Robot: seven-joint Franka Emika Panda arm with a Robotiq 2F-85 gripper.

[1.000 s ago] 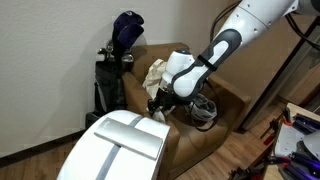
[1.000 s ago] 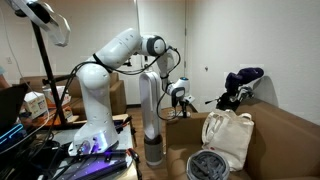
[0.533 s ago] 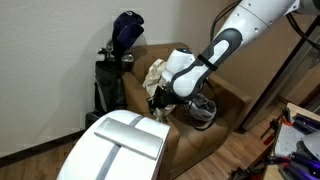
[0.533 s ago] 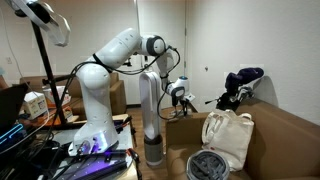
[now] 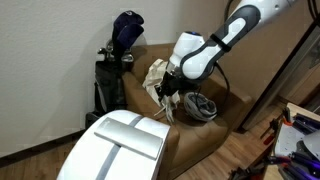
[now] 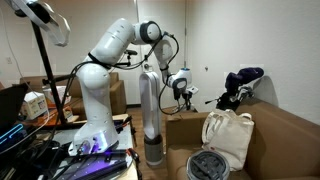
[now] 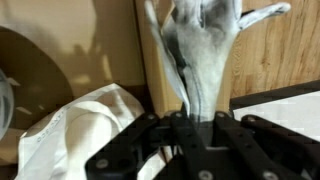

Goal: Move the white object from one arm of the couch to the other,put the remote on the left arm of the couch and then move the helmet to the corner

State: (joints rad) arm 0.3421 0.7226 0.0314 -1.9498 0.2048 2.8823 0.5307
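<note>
Wrist view: nearest the camera, the end effector (image 7: 190, 120) is clenched on the white object (image 7: 200, 45), a limp, pale grey-white thing with finger-like ends reaching away from the jaws. Behind it to the left lies a cream bag (image 7: 70, 130), and farther off to the right is wood floor (image 7: 280, 50). In an exterior view the object hangs under the end effector (image 5: 168, 95), in the air above the couch (image 5: 215, 138), touching neither arm. The helmet (image 5: 203, 108) sits just to its right on the couch, not in a corner. By this, the first step looks midway: the object is picked up but not yet set on the other arm. A silver remote lies on top of the white fan, and the remote and helmet steps look undone.
</note>
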